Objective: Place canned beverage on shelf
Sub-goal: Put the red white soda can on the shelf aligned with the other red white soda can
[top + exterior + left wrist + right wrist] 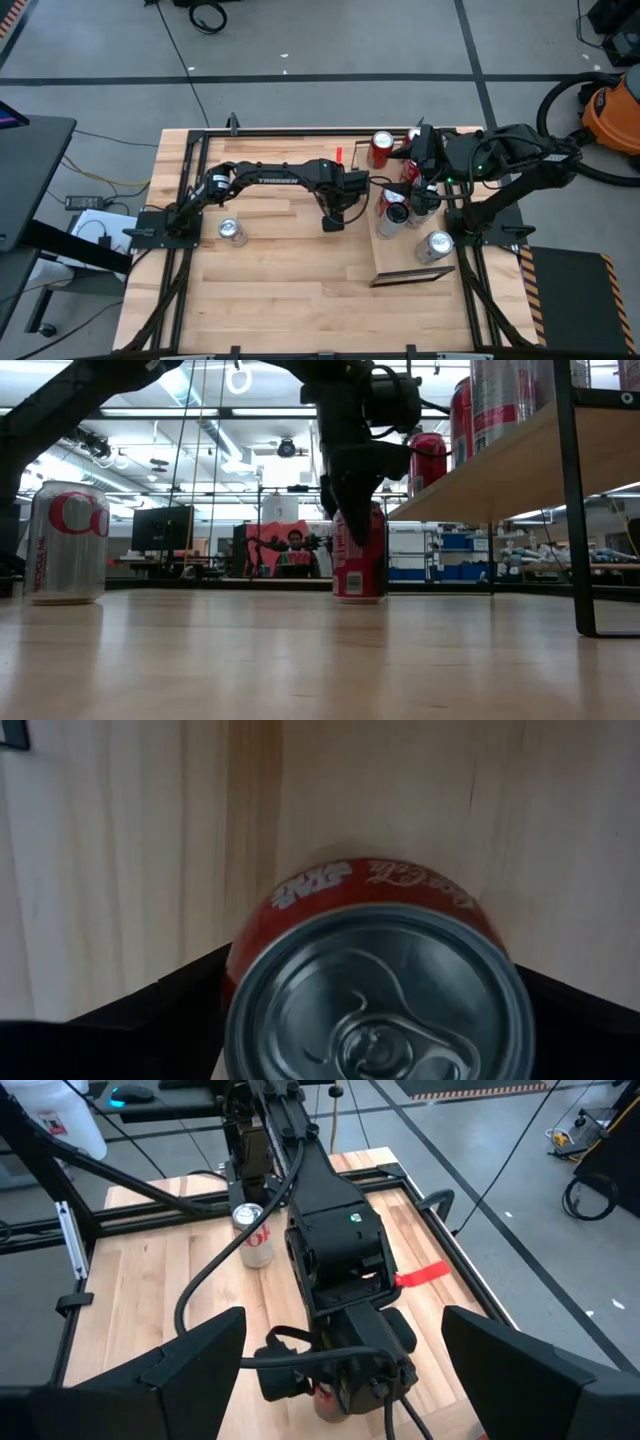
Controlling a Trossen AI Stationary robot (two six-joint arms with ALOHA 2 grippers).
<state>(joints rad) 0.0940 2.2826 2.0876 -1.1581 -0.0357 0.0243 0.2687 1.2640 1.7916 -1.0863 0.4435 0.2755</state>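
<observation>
The left gripper's [352, 510] fingers straddle the red can [359, 555] at centre frame, upright on the tabletop [300, 660], ready to lift it toward the shelf [480, 475] upper right; the right gripper [340, 1370] waits open.

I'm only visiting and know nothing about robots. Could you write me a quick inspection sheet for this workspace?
Surface: plank table, bare wood.
Job's things: red can upright on the table beside the shelf; several shelf cans already stand on it.
Clutter: silver can upright near the left arm's base.
Claws: left claw down over the red can; right claw open and empty, above the shelf.
Cables: floor cables beyond the table.
Surroundings: orange vacuum on the floor; a person seated beyond the table.
</observation>
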